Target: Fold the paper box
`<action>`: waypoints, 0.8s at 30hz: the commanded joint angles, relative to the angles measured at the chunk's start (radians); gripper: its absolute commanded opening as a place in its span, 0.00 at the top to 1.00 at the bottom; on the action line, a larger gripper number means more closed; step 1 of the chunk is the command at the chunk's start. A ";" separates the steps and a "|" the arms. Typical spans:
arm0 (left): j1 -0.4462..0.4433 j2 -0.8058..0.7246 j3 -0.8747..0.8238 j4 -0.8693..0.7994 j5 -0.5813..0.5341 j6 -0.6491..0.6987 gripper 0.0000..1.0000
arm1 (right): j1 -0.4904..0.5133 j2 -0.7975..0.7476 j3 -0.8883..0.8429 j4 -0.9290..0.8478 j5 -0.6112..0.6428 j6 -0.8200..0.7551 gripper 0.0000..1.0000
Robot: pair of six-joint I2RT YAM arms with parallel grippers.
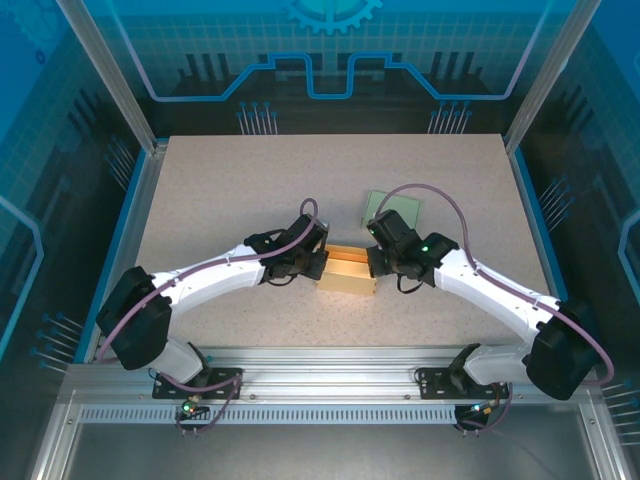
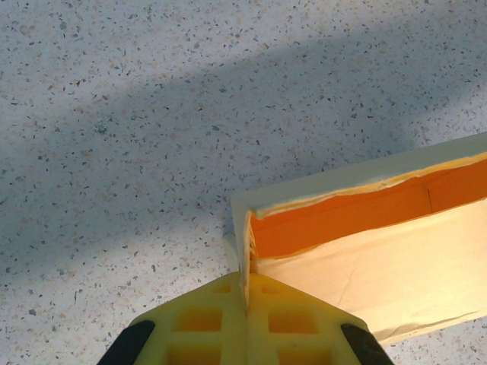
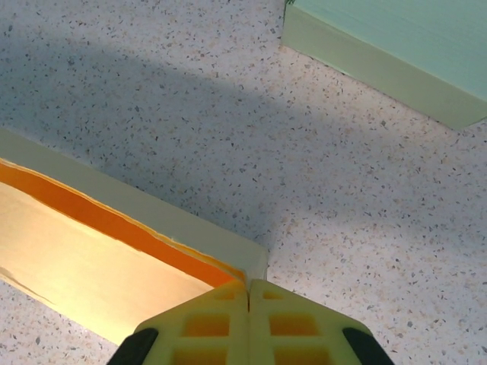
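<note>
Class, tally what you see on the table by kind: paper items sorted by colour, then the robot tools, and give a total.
orange-lined paper box: 1
pale green box: 1
tools: 2, the left tool and the right tool, each shut on one end of the orange-lined paper box
Total: 4

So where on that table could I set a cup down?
Bare: the far left of the table, beyond the left arm, and the far strip behind the green slab. Crowded: the middle, where the left gripper and right gripper pinch the ends of the box.
</note>
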 commanded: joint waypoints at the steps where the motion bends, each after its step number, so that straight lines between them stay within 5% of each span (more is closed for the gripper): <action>1: -0.023 0.056 -0.022 -0.062 0.029 -0.004 0.97 | 0.029 0.008 0.016 -0.001 -0.012 0.051 1.00; 24: -0.041 0.068 -0.020 -0.054 0.022 -0.010 0.98 | 0.063 0.056 0.020 0.066 0.000 0.135 1.00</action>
